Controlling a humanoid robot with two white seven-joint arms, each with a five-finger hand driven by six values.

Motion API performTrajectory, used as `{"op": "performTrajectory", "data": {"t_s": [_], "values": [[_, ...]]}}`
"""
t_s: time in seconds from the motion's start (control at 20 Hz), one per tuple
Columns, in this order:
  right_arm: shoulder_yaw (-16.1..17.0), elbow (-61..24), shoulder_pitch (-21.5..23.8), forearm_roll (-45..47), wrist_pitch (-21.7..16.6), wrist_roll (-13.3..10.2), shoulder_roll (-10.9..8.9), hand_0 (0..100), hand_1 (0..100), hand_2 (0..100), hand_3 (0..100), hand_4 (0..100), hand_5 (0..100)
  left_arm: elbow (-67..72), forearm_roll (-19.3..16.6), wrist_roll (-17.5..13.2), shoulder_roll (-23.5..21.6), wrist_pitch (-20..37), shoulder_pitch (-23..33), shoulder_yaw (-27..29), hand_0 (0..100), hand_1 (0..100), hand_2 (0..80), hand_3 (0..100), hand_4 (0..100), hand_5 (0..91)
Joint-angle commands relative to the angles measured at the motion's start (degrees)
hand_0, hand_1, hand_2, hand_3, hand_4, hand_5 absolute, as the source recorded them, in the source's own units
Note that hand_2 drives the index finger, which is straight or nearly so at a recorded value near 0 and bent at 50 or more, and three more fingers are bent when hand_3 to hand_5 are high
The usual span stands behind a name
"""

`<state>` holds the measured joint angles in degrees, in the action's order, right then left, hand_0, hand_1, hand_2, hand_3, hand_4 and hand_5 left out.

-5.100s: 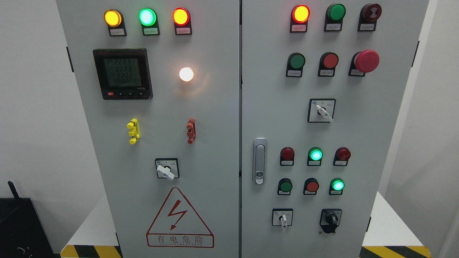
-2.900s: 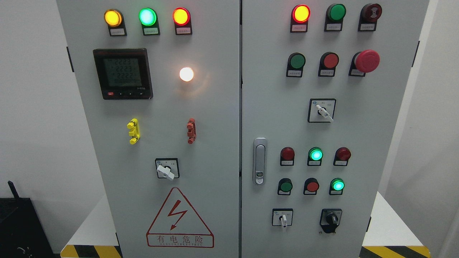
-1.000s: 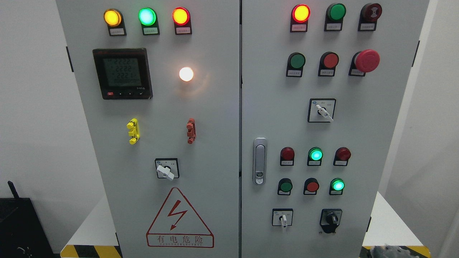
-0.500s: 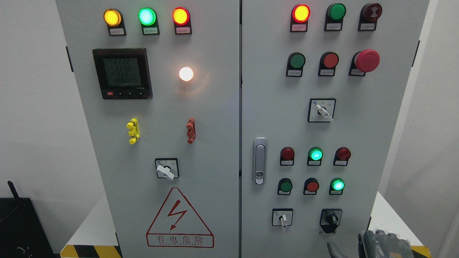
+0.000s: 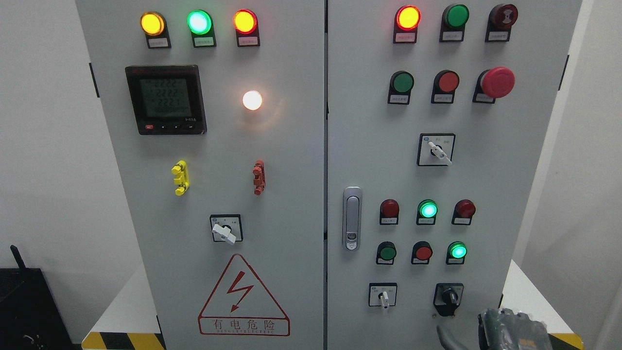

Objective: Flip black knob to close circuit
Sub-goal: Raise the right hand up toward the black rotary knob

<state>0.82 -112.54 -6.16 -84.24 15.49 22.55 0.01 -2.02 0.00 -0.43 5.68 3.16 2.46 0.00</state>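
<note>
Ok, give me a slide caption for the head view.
Right hand rises at lower right toward the black knob on the cabinet's right door.

Red mushroom button [image 5: 497, 82] sits in the right door's second row; meter [image 5: 165, 99] glows left.

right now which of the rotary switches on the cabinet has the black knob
The black knob is on the switch at the right door's bottom right, just above the rising right hand. The other three switches, including the one beside it, have white handles.
</note>
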Motion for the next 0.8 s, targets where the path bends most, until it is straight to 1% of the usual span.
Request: {"op": "performTrajectory", "data": {"t_s": [0.0, 0.3, 0.45, 0.6, 0.75], "values": [[-1.70, 5.04, -1.22, 0.13, -0.02, -0.66, 1.31, 0, 0, 87, 100, 82, 84, 0.00, 0.44, -0.01, -0.05, 0.00, 0.00, 0.62, 0, 0, 0.0, 5, 2, 0.0], [-1.08, 8.91, -4.03, 1.98, -0.02, -1.46, 1.05, 0, 0, 87, 100, 82, 84, 0.00, 0.44, -0.01, 0.03, 0.00, 0.00, 0.62, 0, 0, 0.0, 5, 2, 0.0], [0.41, 10.41, -4.91, 2.41, -0.20, -1.54, 0.96, 0, 0, 87, 100, 82, 84, 0.00, 0.44, -0.01, 0.03, 0.00, 0.00, 0.62, 0, 0, 0.0, 5, 2, 0.0], [1.20, 11.55, -5.70, 3.65, -0.20, -1.63, 0.43, 0, 0, 87, 100, 82, 84, 0.00, 0.44, -0.01, -0.05, 0.00, 0.00, 0.70, 0, 0, 0.0, 5, 2, 0.0], [2.08, 12.69, -6.40, 3.91, -0.37, -2.16, -0.62, 0, 0, 87, 100, 82, 84, 0.00, 0.44, -0.01, 0.03, 0.00, 0.00, 0.62, 0, 0, 0.0, 5, 2, 0.0]]}}
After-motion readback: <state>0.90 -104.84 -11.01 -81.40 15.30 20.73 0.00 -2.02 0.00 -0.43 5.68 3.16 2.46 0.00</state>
